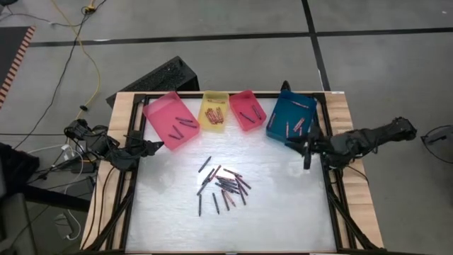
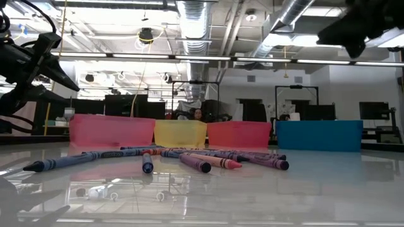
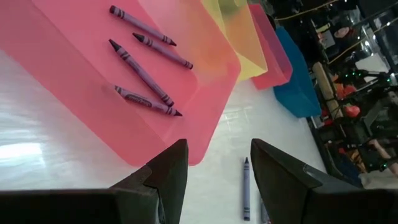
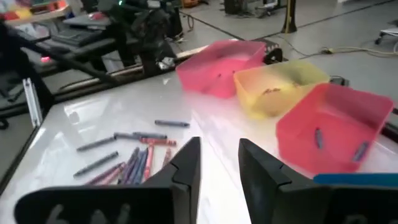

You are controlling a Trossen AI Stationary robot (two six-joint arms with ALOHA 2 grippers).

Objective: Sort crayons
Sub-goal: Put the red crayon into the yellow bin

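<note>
Both your grippers stood open and empty: left gripper beside the pink tray, right gripper near the blue tray, crayons piled mid-table.

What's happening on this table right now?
A two-arm robot is sorting crayons into trays. A loose pile of crayons lies mid-table; some already sit in the pink tray and the others. The left gripper hangs open and empty by the pink tray; the right gripper, also empty, is by the blue tray.
</note>
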